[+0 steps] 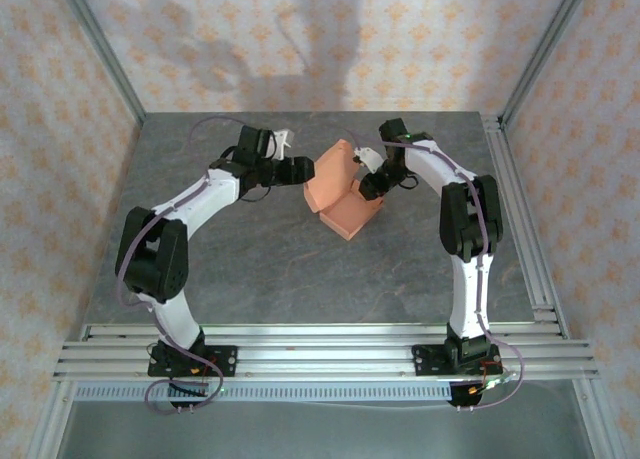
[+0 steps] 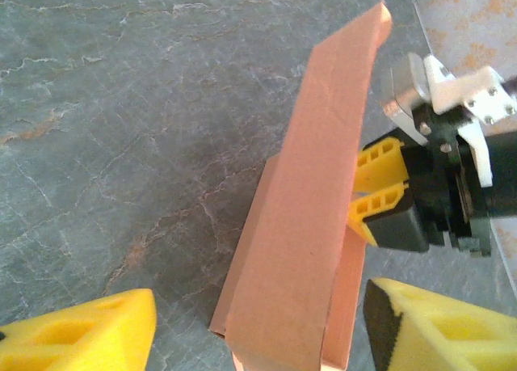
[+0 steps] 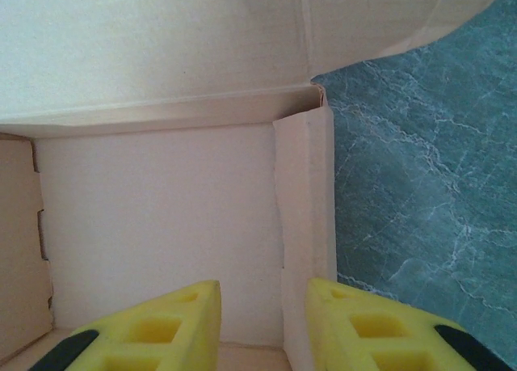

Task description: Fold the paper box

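right fingers (image 3: 380, 335) are apart over the open paper box (image 1: 345, 204); left fingers (image 2: 81, 335), apart astride the raised flap (image 2: 323, 185), should close gently, squarely.

A paper box (image 2: 307, 225) stands on the grey table (image 2: 121, 104), flap raised. The left gripper (image 2: 258, 322) straddles it, fingers spread; the right gripper (image 2: 378, 185) meets its far side.

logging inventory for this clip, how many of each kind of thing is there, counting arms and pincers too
paper box: 1
arms: 2 (left arm, right arm)
pincers: 2 (left pincer, right pincer)
total: 5
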Controlling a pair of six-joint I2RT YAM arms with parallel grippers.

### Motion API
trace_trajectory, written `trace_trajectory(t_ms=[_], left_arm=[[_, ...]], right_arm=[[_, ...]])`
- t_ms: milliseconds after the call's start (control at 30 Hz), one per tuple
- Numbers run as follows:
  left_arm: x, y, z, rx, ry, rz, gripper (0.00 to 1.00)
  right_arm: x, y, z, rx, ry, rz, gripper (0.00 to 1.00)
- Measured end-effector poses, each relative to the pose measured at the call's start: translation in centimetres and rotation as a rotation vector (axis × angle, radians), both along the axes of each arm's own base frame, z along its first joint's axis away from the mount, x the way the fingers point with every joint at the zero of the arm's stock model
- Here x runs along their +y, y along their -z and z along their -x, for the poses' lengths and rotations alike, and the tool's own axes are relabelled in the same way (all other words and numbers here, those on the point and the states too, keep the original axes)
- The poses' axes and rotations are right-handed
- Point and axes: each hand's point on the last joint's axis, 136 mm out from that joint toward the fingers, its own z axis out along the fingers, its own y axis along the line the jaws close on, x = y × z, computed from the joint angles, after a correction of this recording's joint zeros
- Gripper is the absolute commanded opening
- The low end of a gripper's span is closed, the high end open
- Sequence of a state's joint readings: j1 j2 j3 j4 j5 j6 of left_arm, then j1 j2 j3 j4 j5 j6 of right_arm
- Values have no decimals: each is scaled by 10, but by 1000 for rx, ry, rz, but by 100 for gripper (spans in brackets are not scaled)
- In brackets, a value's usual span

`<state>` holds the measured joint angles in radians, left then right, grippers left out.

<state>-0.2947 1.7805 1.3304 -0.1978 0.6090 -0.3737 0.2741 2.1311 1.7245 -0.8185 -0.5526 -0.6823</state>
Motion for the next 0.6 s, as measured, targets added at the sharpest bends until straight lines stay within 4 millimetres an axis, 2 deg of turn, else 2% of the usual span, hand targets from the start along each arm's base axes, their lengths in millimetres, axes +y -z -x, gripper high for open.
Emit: trace_trajectory(t_ms=[100,267,467,600], left_arm=[[2,9,-5,35,-28,-6,64],[11,37,-4,135,-81,-46,60],[29,62,-2,236,-150,-85,59],[33,81,-9,295,-168,-111,59]], right_arm=[[-1,0,0,0,2,7,34],[-2,1,0,-2,4,7,34],[-4,1,-2,-5,9,5,34],[-4,1,-2,-8,9,4,34]])
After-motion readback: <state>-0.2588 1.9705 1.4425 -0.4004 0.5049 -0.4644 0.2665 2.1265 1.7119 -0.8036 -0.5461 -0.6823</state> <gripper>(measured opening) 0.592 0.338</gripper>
